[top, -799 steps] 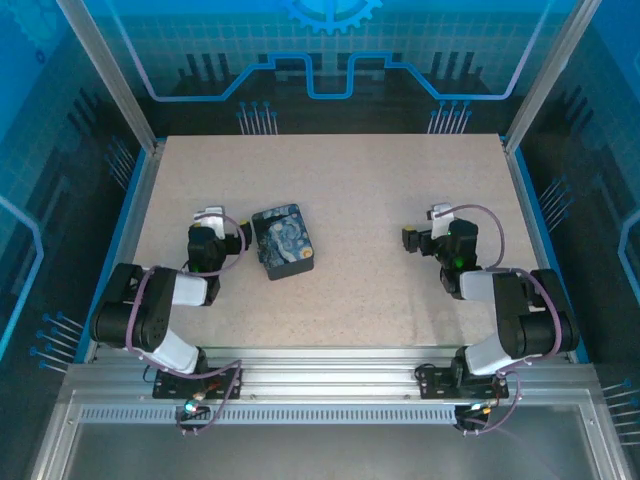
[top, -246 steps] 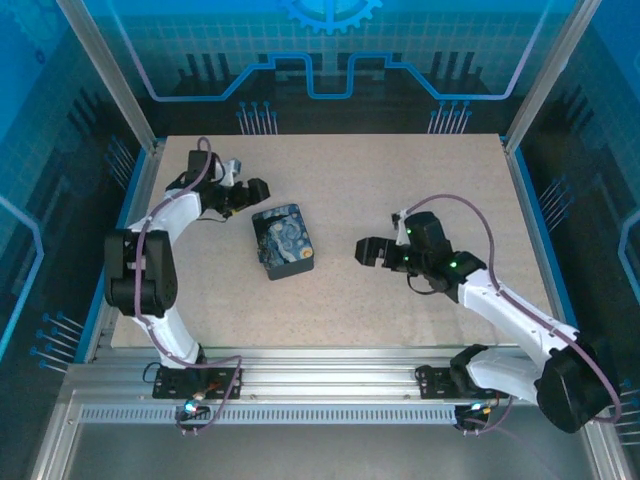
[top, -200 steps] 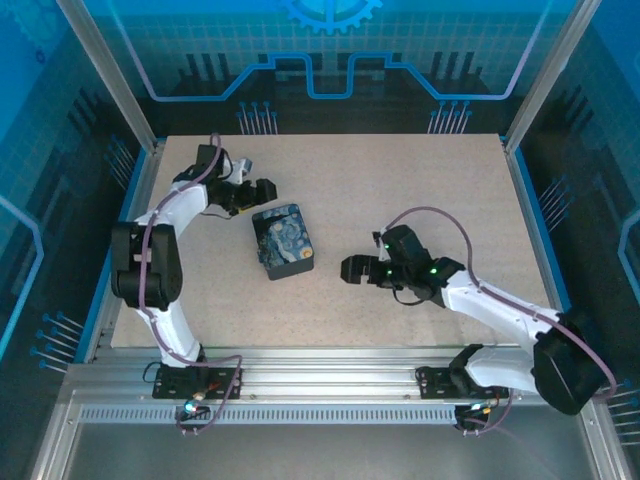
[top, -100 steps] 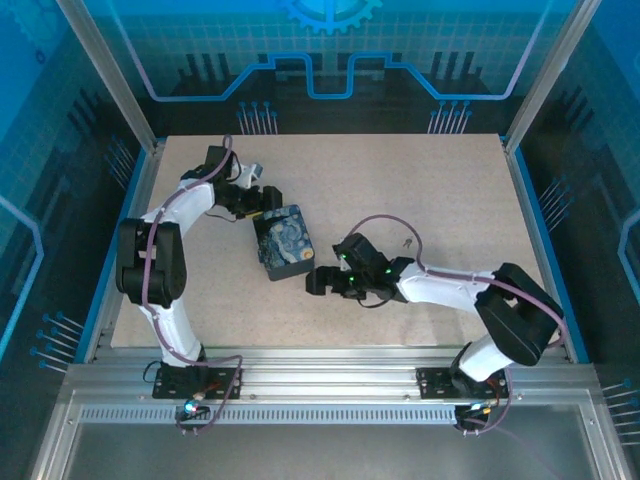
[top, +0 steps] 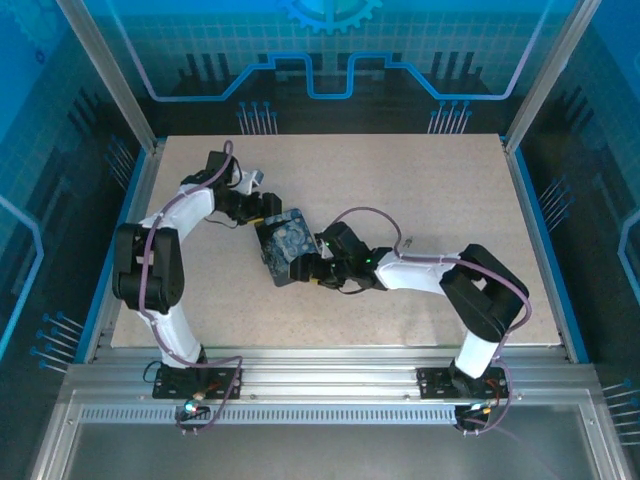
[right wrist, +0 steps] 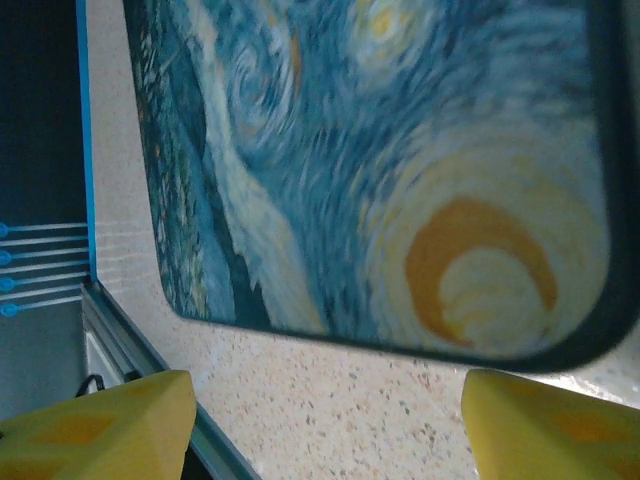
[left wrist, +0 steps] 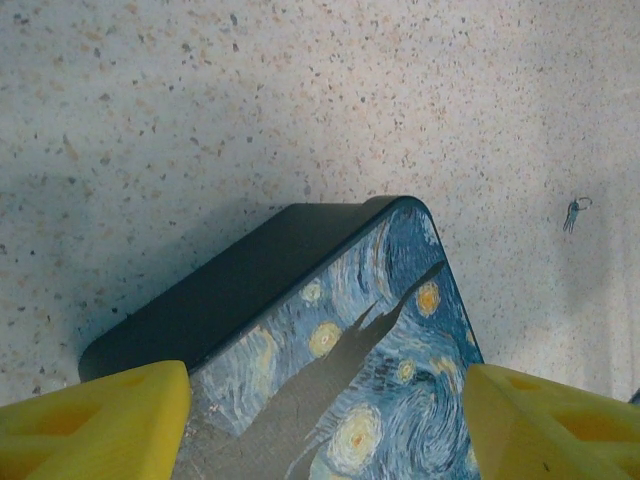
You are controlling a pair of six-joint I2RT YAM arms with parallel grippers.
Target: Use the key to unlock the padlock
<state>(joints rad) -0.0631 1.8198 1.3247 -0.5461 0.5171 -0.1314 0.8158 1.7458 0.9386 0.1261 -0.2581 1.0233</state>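
A closed tin box [top: 284, 238] with a blue swirling starry-night lid lies left of the table's middle. No padlock shows outside it. My left gripper [top: 263, 209] is open at the box's far left corner, its yellow fingers [left wrist: 95, 420] spread over the lid [left wrist: 350, 330]. My right gripper [top: 303, 268] is open at the near right corner, with the lid [right wrist: 400, 150] just beyond its fingers [right wrist: 100, 425] and bare table between them. A small key [left wrist: 572, 213] lies on the table right of the box, also seen from above as a tiny key [top: 405, 241].
The speckled beige table [top: 420, 180] has a blue rim and metal corner posts. The right arm [top: 430, 272] stretches low across the middle towards the box. A blue table edge [right wrist: 130, 350] runs well away from the right fingers.
Both arms left their folded rest poses. The left gripper swung round to the box's far corner, the right gripper swept left across the table to its near right corner. The box turned slightly.
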